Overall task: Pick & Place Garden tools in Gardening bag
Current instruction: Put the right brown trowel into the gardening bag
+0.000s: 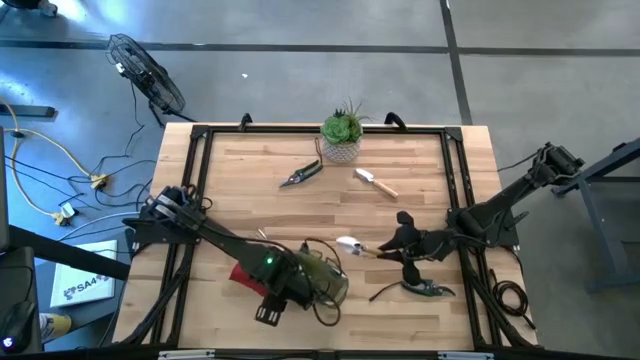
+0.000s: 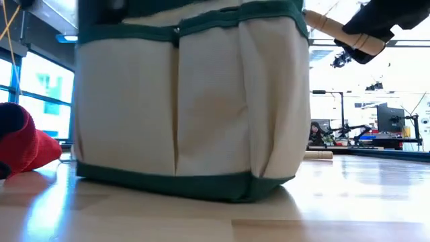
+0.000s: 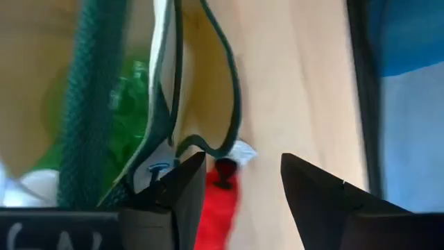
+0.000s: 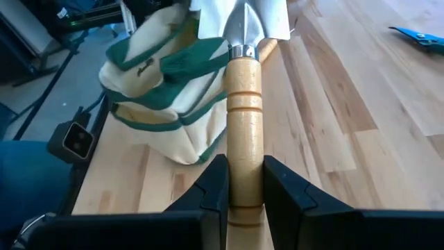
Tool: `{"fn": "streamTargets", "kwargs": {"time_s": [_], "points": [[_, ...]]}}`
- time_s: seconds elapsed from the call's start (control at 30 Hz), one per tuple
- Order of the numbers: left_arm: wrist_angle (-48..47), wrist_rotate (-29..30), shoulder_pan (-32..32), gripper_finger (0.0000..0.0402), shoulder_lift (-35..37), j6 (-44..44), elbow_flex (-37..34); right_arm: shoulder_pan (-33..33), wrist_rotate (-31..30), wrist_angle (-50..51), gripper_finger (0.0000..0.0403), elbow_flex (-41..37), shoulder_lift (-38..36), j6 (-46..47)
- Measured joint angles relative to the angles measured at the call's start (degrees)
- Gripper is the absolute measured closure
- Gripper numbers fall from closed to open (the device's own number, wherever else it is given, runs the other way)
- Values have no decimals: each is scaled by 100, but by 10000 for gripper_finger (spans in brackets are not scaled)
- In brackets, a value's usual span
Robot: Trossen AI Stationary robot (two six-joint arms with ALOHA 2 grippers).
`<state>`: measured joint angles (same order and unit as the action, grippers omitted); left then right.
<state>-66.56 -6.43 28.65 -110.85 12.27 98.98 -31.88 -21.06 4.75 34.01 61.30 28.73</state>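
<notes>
The gardening bag (image 1: pixel 322 277), tan with green trim, stands near the table's front edge and fills the low view (image 2: pixel 188 101). Something green (image 3: pixel 132 118) lies inside it. A red piece (image 1: pixel 243 272) lies on the table at its left. My left gripper (image 3: pixel 243 163) is open at the bag's rim (image 3: pixel 163 104). My right gripper (image 1: pixel 394 249) is shut on a wooden-handled trowel (image 1: pixel 355 245), just right of the bag, with the metal blade (image 4: pixel 243 21) pointing at the bag. My left gripper has one finger (image 3: pixel 184 187) close against the bag's green-trimmed rim; I cannot tell whether it touches. My right gripper pinches the trowel's wooden handle (image 4: pixel 244 139) between its two fingers, which lie along the handle. It comes slanting down from the table's right. The trowel is lifted clear of the table, roughly level, beside the bag's upper part in the low view (image 2: pixel 332 28).
One pair of pruning shears (image 1: pixel 300 175) and a second trowel (image 1: pixel 376 183) lie toward the far side. The potted plant (image 1: pixel 342 130) stands at the far edge. Another pair of shears (image 1: pixel 420 290) lies near the front right, under my right arm.
</notes>
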Motion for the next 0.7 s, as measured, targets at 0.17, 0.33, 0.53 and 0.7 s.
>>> {"fn": "streamTargets", "kwargs": {"time_s": [0.17, 0.33, 0.53, 0.7], "points": [[32, 236, -106, 220, 7, -457, 2, -43, 2, 6, 354, 99, 0, -3], [-234, 355, -294, 220, 7, -721, 2, -78, 0, 13, 354, 143, 0, 5], [-960, 593, -588, 220, 7, -894, 99, -76, -1, 202, 354, 143, 0, 241], [-1644, 1836, -808, 220, 11, -907, 434, -76, 0, 201, 354, 143, 0, 295]]}}
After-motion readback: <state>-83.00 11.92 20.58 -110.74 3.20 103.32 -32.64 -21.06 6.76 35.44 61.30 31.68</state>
